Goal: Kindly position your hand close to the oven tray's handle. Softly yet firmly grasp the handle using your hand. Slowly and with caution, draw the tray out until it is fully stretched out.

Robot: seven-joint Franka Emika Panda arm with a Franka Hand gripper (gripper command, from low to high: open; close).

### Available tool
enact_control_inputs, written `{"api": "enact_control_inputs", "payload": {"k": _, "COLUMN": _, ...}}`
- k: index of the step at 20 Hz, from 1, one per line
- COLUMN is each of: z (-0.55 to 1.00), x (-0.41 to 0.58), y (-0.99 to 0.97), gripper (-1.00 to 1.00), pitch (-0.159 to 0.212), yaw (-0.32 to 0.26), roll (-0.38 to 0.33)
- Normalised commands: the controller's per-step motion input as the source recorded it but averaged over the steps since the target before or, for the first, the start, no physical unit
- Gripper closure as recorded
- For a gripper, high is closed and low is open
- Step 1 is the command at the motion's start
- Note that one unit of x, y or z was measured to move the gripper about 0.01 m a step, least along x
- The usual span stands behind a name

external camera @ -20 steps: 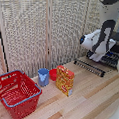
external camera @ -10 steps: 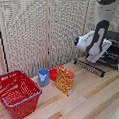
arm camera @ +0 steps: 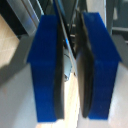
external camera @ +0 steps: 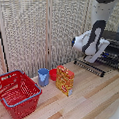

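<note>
In the right half of the exterior view the white arm bends down over the tray [external camera: 90, 67], the rack of thin metal bars that juts from the oven [external camera: 114, 48] at the right edge of the frame and reaches out over the wooden table [external camera: 92, 101] toward the centre. The hand [external camera: 91, 58] sits low at the rack, though its fingers are hard to make out from this angle. The wrist view settles it: the two dark-blue fingers [arm camera: 46, 65] stand nearly closed with only a narrow gap, and a thin dark bar of the rack runs through that gap, so the claw appears clamped on the rack's front bar.

Judging by how far the rack already reaches, the pull looks under way. To do it well, draw straight along the rails, level and slow, keeping the bar centred between the pads so it cannot twist or slip; ease off as the rack nears its stop, since a jerk could tip it or drag the oven.

The orange packet [external camera: 65, 80] at lower centre carries printing, but it is too blurred to read; no other writing shows
</note>
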Motion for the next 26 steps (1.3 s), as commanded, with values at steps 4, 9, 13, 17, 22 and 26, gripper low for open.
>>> {"api": "enact_control_inputs", "payload": {"k": 4, "z": -0.48, "x": -0.362, "y": 0.73, "gripper": 1.00, "pitch": 0.007, "yaw": -0.006, "roll": -0.220}}
{"api": "enact_control_inputs", "payload": {"k": 9, "z": -0.57, "x": -0.223, "y": 0.85, "gripper": 1.00, "pitch": 0.045, "yaw": 0.000, "roll": -0.184}}
{"api": "enact_control_inputs", "payload": {"k": 13, "z": -0.59, "x": -0.229, "y": 0.92, "gripper": 1.00, "pitch": 0.065, "yaw": 0.000, "roll": -0.142}}
{"api": "enact_control_inputs", "payload": {"k": 17, "z": -0.04, "x": -0.144, "y": 0.91, "gripper": 1.00, "pitch": -0.005, "yaw": -0.024, "roll": -0.047}}
{"api": "enact_control_inputs", "payload": {"k": 22, "z": 0.72, "x": 0.033, "y": 0.47, "gripper": 1.00, "pitch": -0.095, "yaw": -0.061, "roll": -0.019}}
{"api": "enact_control_inputs", "payload": {"k": 26, "z": 0.42, "x": -0.016, "y": 0.49, "gripper": 1.00, "pitch": -0.046, "yaw": -0.021, "roll": -0.100}}
